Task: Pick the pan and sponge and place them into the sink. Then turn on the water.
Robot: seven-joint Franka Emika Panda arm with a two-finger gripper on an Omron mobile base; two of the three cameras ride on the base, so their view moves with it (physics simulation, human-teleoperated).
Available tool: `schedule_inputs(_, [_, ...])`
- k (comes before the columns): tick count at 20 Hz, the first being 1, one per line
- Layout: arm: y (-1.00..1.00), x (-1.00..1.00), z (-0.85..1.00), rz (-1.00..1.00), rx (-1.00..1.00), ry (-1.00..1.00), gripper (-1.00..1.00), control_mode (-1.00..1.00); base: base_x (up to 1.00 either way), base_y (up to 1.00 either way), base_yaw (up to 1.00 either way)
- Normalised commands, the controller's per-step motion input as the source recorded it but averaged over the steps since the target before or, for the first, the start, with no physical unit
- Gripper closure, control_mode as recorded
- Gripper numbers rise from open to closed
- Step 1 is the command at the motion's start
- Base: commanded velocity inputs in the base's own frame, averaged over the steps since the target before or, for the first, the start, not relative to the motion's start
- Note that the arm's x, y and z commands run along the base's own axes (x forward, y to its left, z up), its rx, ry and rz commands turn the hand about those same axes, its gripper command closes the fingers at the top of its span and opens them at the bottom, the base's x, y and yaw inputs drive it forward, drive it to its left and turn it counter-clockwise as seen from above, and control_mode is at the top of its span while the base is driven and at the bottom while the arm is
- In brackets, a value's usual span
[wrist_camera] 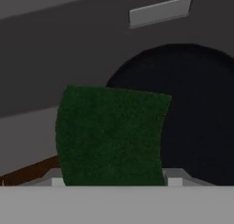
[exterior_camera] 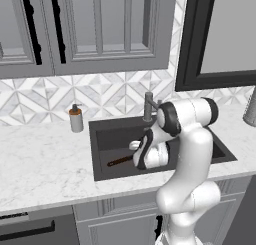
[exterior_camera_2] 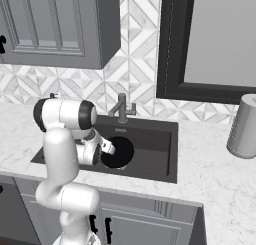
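The sink (exterior_camera: 100, 154) is right under the arm, and the pan (exterior_camera_2: 118, 152) already lies on its floor, handle pointing toward the left wall. The gripper (wrist_camera: 112, 182) hangs low inside the basin with its jaws closed on the sponge (wrist_camera: 110, 135) (the dark green face looks straight into the hand camera). The sponge juts out from between the tips, held over the pan's near edge. I'd release it here or slightly lower, so it drops flat and doesn't bounce out.
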Motion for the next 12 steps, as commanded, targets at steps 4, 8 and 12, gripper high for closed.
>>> schedule_inputs(4, [-0.10, 0.25, 0.00, -0.04, 0.00, 0.00, 1.00, -1.00, 0.00, 0.00, 0.00])
schedule_inputs(8, [-0.05, 0.22, 0.00, 0.00, 0.00, 0.00, 1.00, -1.00, 0.00, 0.00, 0.00])
schedule_inputs(12, [-0.01, 0.18, -0.07, 0.00, 0.00, 0.00, 1.00, -1.00, 0.00, 0.00, 0.00])
